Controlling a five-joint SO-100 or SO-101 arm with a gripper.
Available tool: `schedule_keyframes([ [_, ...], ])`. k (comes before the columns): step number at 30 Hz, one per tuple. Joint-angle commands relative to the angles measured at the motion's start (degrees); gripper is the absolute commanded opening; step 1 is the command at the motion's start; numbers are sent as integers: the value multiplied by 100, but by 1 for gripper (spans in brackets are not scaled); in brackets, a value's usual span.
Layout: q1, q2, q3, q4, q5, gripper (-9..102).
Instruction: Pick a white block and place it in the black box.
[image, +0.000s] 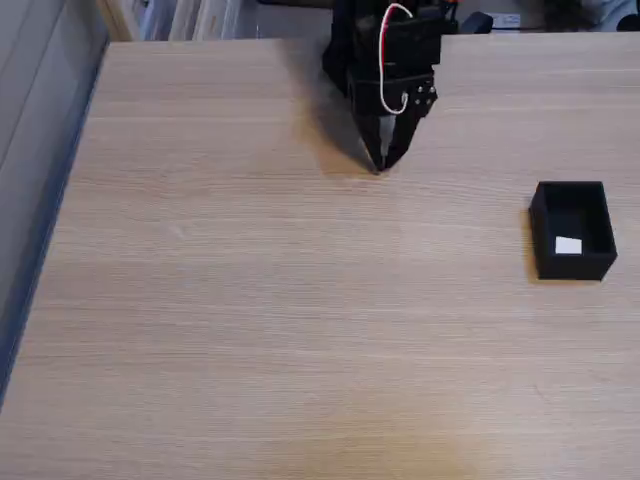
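One white block (568, 246) noted in the fixed view, resting on the floor of the black box (600, 228) toward its lower-middle part, enclosed by the thin walls and apart from the arm. Judged as placed already: open top of box faced upward, block lying flat inside, nothing gripping it. Box sat at right side of the table (250, 330), well apart from the arm near the far edge.

Gripper (380, 168) pointed down at the table just below the arm's black body, tips at or just above the wood; contact with surface could not be told. Fingers (398, 140) drawn together to a point, tips meeting or nearly so, no gap visible between them. Nothing held, nothing between them. White and red cable (384, 62) looped over the front of the arm's upper part.

Arm not parked but still moving, near the far edge, fingers closed on empty air, away from the box, so no disturbance to the block. Task judged complete or at its end, from block's position alone. Remaining table bare wood in the near and left areas.
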Motion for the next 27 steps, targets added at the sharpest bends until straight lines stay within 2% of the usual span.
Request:
schedule_keyframes([
  [1,325,826,360,501,-264,0],
  [7,88,1441,369,1134,193,0],
  [27,158,1441,369,1143,185,0],
])
